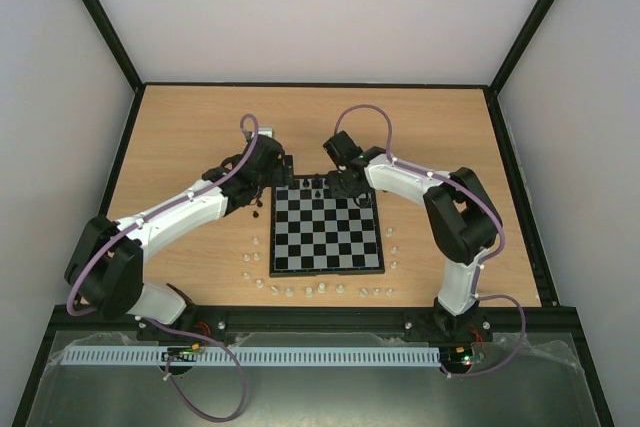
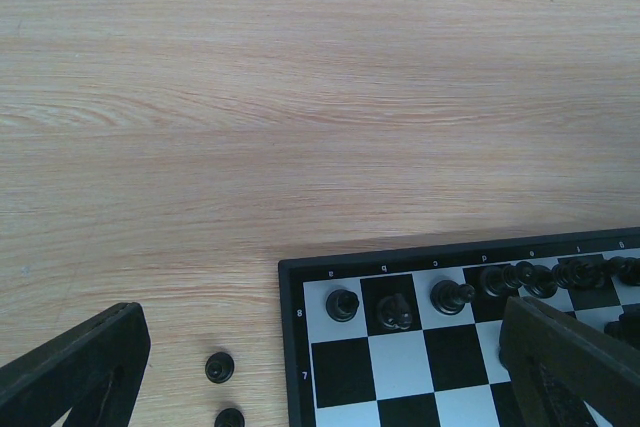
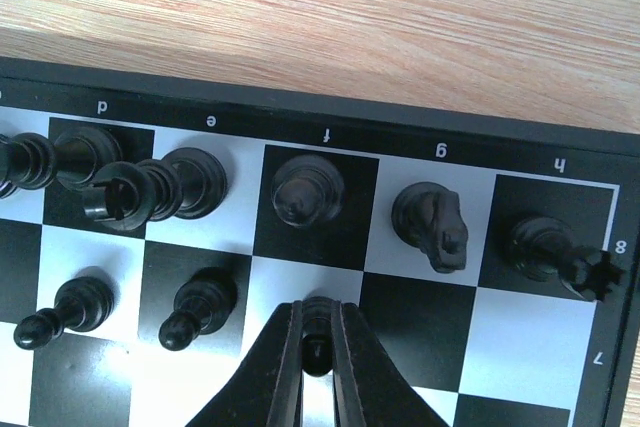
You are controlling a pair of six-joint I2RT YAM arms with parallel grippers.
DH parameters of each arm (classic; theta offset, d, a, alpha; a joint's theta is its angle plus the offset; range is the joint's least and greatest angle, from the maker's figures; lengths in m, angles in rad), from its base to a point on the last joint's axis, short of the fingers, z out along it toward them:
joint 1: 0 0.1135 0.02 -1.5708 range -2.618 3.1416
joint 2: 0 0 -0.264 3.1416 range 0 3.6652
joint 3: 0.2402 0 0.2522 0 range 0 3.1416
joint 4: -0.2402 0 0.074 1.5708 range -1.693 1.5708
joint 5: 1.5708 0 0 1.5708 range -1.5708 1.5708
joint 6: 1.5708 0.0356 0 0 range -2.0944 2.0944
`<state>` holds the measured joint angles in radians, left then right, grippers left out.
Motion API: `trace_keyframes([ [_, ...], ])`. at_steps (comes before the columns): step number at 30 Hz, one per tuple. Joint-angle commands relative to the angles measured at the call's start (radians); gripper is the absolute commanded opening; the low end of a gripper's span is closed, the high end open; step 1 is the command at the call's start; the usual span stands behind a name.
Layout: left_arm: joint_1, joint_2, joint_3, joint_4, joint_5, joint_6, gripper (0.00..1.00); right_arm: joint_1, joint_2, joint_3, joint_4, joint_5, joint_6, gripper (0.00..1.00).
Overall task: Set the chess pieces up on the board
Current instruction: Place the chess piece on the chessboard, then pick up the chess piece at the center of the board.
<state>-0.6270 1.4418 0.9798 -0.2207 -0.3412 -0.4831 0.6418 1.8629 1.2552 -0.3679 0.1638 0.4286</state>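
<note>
The board (image 1: 327, 272) lies mid-table, its far rows holding black chess pieces. In the right wrist view a bishop (image 3: 308, 192), a knight (image 3: 432, 222) and a rook (image 3: 545, 247) stand on the back row, with two pawns (image 3: 200, 309) on the row in front. My right gripper (image 3: 317, 312) is shut on a black pawn (image 3: 318, 347), upright on the light square in front of the bishop. My left gripper (image 2: 325, 367) hangs open over the board's far-left corner (image 2: 290, 272), empty. Two loose black pawns (image 2: 219, 368) stand on the wood beside that corner.
Small white pieces (image 1: 310, 291) are strung along the board's near edge, with more down its left side (image 1: 250, 257) and right side (image 1: 392, 247). A black frame and pale walls enclose the wooden table (image 1: 180, 137).
</note>
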Motion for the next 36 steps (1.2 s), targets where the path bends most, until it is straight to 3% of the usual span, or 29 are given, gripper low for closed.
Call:
trace_keyframes([
  [1,0.007,0.012,-0.001,-0.001,-0.016,-0.008,0.99,0.006,0.025,0.027,-0.009,-0.011,-0.010,0.07],
  [5,0.007,0.011,-0.002,0.000,-0.016,-0.008,0.99,0.008,0.022,0.024,-0.006,-0.020,-0.011,0.08],
  [20,0.011,0.027,0.004,-0.014,-0.037,-0.015,0.99,0.019,-0.025,-0.005,0.003,-0.017,-0.008,0.26],
  [31,0.060,0.131,0.009,-0.010,-0.019,-0.024,0.99,0.021,-0.273,-0.136,0.021,0.000,-0.006,0.48],
  [36,0.078,0.189,0.016,-0.018,-0.032,-0.031,0.99,0.020,-0.333,-0.162,0.027,0.008,-0.012,0.51],
])
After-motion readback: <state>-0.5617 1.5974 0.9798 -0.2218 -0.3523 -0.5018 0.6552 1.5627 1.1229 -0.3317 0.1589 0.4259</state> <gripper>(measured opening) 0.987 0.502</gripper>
